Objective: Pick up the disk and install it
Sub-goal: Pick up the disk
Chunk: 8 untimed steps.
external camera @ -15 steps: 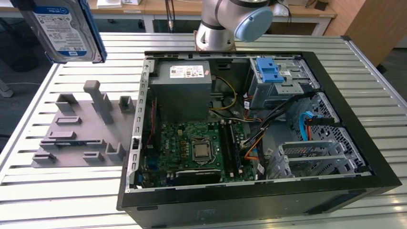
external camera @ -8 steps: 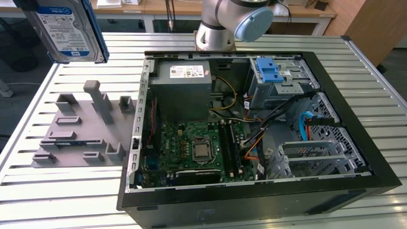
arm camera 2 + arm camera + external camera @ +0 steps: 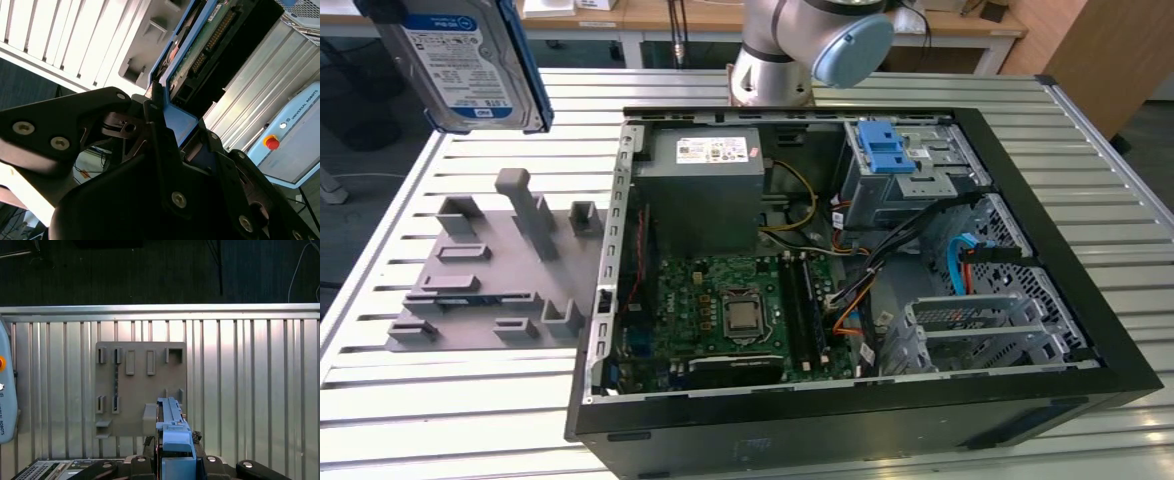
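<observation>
In the exterior view the disk (image 3: 467, 65) hangs above the grey holder (image 3: 494, 280), outside the open computer case (image 3: 854, 430); in the second wrist view the pincer (image 3: 177, 122) is clenched on its blue edge; the first wrist view agrees: lifted, not yet installed.

The disk (image 3: 460, 65), silver with a blue-and-white label and blue side rails, is hanging upright in the air, well above the desk (image 3: 454, 400).

Gripper (image 3: 175, 440) poised aloft, pointing down; fingers (image 3: 157, 135) clamped on the disk (image 3: 467, 65).
</observation>
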Available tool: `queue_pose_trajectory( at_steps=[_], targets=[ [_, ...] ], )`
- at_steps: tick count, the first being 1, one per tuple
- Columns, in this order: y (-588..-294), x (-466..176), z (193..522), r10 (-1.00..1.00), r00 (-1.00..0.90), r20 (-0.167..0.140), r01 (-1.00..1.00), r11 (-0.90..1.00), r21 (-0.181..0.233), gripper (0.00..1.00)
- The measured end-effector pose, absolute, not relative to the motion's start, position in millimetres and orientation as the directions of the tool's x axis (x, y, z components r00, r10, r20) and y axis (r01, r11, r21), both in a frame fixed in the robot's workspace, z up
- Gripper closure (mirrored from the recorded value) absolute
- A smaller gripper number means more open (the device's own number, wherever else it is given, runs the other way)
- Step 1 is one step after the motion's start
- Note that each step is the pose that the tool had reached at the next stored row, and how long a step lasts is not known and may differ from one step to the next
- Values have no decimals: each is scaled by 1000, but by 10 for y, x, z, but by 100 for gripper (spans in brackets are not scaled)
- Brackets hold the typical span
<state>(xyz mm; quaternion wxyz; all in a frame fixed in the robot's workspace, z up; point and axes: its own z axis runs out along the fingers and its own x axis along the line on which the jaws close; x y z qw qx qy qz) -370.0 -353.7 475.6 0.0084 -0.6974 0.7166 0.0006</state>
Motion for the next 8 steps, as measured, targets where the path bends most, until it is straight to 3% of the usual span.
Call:
queue_pose_trajectory(
  at_steps=[8],
  targets=[
    [-3554, -3651, 4756, -1000, -27, -13, -1000, 27, -11, 64]
  ],
)
